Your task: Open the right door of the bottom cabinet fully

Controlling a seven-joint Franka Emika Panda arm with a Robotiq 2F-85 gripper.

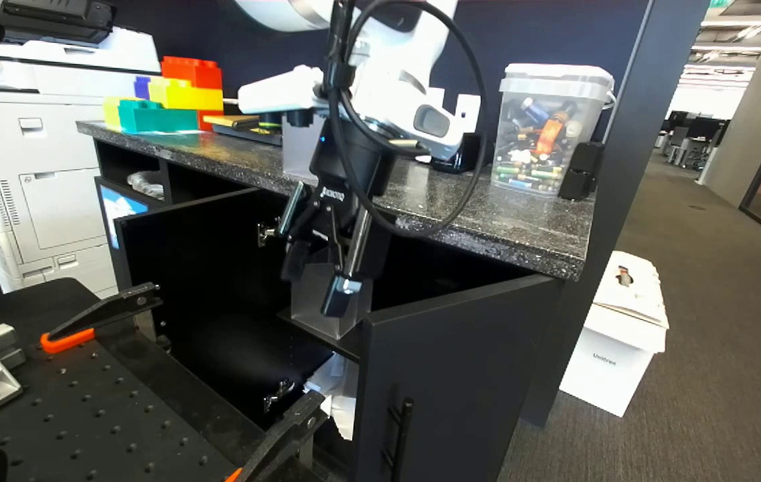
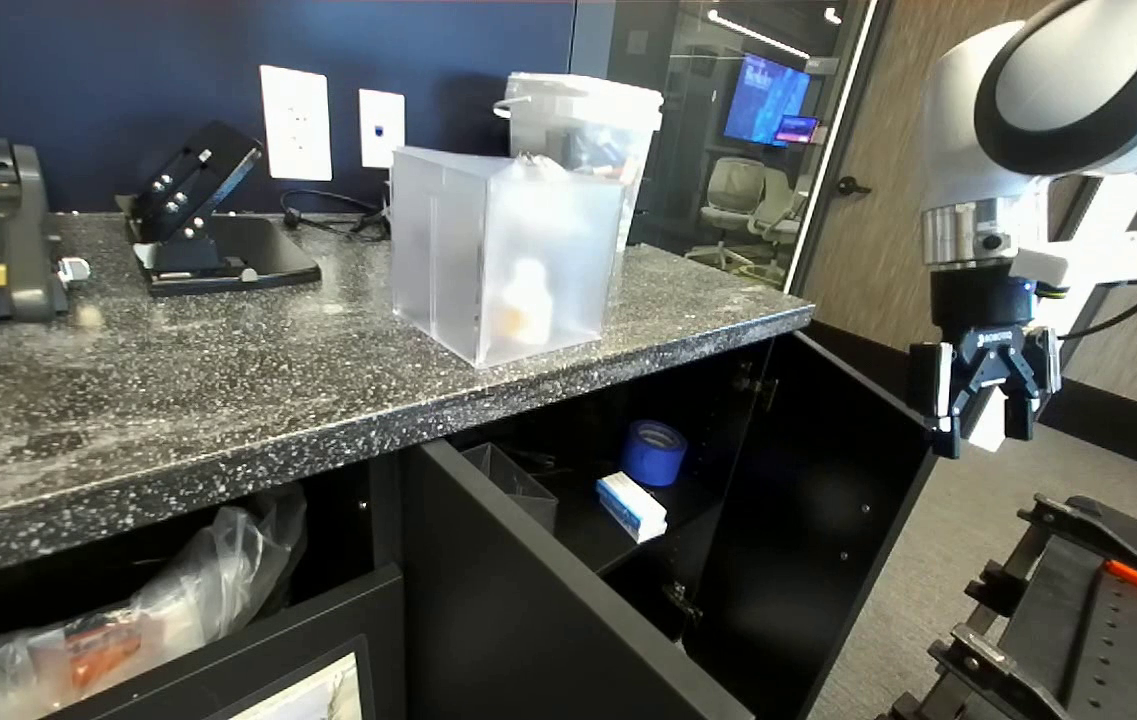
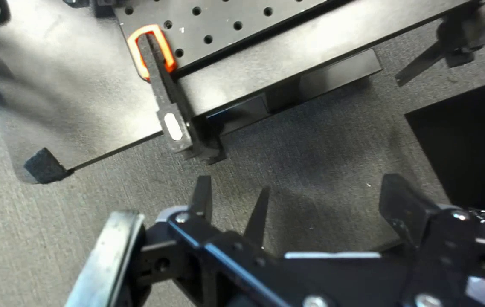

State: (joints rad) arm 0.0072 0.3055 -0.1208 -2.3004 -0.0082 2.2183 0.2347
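in an exterior view the right door [image 1: 450, 375] of the bottom cabinet [image 1: 500, 244] stands part-open at five o'clock. the gripper [image 1: 317, 280], jaws spread on nothing, hangs at ten o'clock from the door's free top corner; whether they touch i cannot tell.

in an exterior view its inner face and hinge [image 2: 683, 602] show. best, i judge, to lower the gripper inside the top edge, press that face near its free side and sweep slowly outward around the hinge. the perforated surface [image 2: 1133, 650], at five o'clock from the gripper, leaves carpet [image 2: 913, 585] beside the door.

in the wrist view the orange-handled clamp [image 3: 164, 99], toward eleven o'clock, juts past the surface's edge; keep wide of it.
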